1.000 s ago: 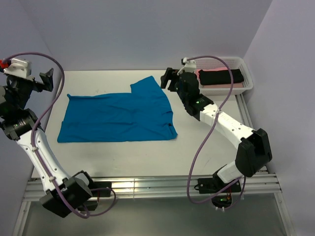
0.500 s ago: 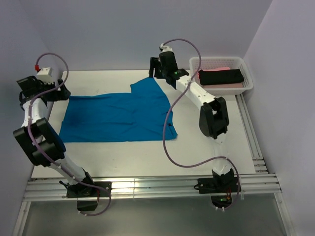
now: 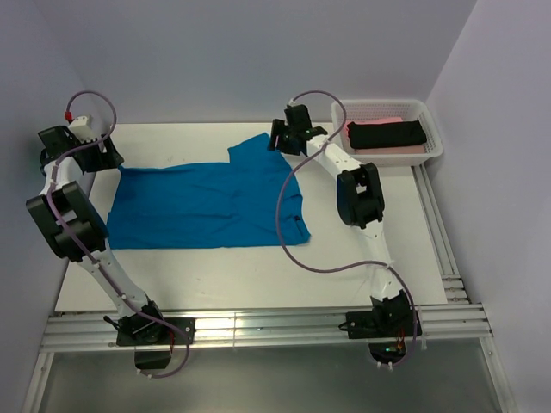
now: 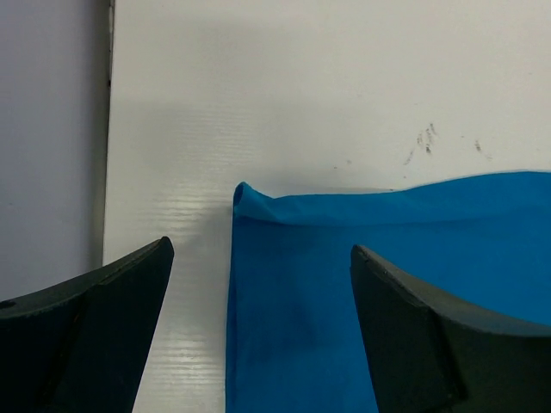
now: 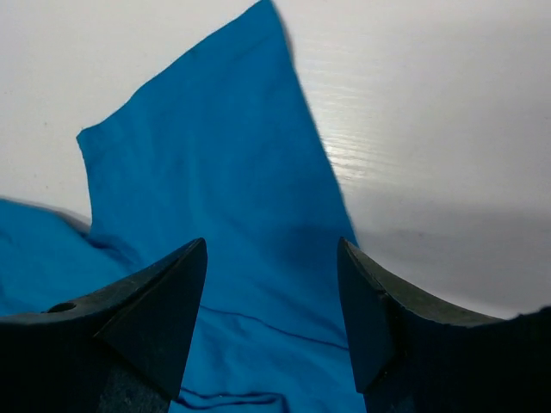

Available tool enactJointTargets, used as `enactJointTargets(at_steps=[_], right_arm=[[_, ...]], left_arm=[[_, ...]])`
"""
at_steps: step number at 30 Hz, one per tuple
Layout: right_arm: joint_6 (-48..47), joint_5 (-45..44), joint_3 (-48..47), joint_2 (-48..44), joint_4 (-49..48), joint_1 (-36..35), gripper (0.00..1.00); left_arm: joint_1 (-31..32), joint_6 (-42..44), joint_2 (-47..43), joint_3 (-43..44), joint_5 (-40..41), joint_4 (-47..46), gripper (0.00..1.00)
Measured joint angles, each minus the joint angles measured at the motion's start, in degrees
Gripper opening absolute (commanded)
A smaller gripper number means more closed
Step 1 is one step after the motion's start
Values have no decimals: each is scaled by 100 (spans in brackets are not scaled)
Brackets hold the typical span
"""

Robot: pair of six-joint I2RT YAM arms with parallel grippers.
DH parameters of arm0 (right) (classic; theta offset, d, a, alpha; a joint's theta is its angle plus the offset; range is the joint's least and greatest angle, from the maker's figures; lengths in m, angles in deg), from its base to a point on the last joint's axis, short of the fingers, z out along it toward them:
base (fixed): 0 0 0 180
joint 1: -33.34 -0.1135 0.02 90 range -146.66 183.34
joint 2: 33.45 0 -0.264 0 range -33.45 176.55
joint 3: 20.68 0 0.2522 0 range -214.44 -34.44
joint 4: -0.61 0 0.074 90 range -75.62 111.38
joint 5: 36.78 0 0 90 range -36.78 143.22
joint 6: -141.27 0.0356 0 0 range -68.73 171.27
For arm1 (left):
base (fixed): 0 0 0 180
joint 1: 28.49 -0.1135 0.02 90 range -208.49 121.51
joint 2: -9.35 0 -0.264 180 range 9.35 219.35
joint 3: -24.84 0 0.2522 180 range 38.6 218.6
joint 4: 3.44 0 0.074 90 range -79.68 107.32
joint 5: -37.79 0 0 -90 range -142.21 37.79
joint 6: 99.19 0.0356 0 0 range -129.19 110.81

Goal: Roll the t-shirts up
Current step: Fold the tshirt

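Top external shows the blue shirt (image 3: 207,202) spread flat on the table (image 3: 215,267), its bottom hem to the left and one sleeve (image 3: 256,151) pointing to the far edge. The left jaws hang over the shirt's far left corner. The right jaws hang over that sleeve, on the shirt's far right side.

Left wrist shows the corner (image 4: 250,196) lying between the left jaws, nearer the left-hand one, with its edge curled up a little. Right wrist shows the sleeve running up between the right jaws, its tip beyond them.

A black shirt (image 3: 386,134) lies on a pink shirt (image 3: 411,149) in the basket (image 3: 435,129) at the table's far right corner; little of the pink one shows. Both wrist views cut the jaws off at the bottom edge, and whether their tips touch the cloth is not clear.

Left jaws stand wide apart and hold nothing. Right jaws are also apart, somewhat narrower, with cloth under the gap but none pinched.
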Motion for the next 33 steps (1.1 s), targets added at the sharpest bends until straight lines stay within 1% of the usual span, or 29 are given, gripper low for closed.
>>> enactJointTargets(at_steps=[2,4,7,13,15,17,18,21,24,26,29,30,33], right_arm=[[83,63,116,-35,-24,70,70],[109,120,654,-332,-192,129,70],[122,208,2074,-1217,-348,201,71],[271,240,4896,-3703,-673,142,75],[358,247,5580,-4409,-791,79,77],[437,262,6166,-4944,-866,31,80],[492,280,6487,-5184,-890,-11,80],[619,315,7226,-5497,-949,-146,82],[767,310,7971,-5602,-999,-328,81],[844,313,8242,-5606,-1003,-457,80],[894,315,8271,-5654,-1220,-610,78],[911,317,8271,-5633,-1272,-647,75],[960,321,8271,-5493,-1399,-732,63]], left_arm=[[0,-20,94,37,0,57,88],[0,-4,90,33,-2,192,89],[-4,153,-258,-380,2,221,90],[-74,667,-1792,-1773,140,584,91],[-205,798,-2203,-2072,146,658,93],[-424,905,-2400,-2251,136,791,99],[-595,973,-2437,-2317,127,901,100],[-1016,1137,-2417,-2507,109,1123,99],[-1320,1307,-2415,-2791,116,1318,100],[-1355,1368,-2417,-2981,116,1364,99],[-1338,1478,-2415,-3185,114,1471,99],[-1333,1495,-2415,-3211,111,1506,99],[-1338,1554,-2415,-3259,116,1508,100]])
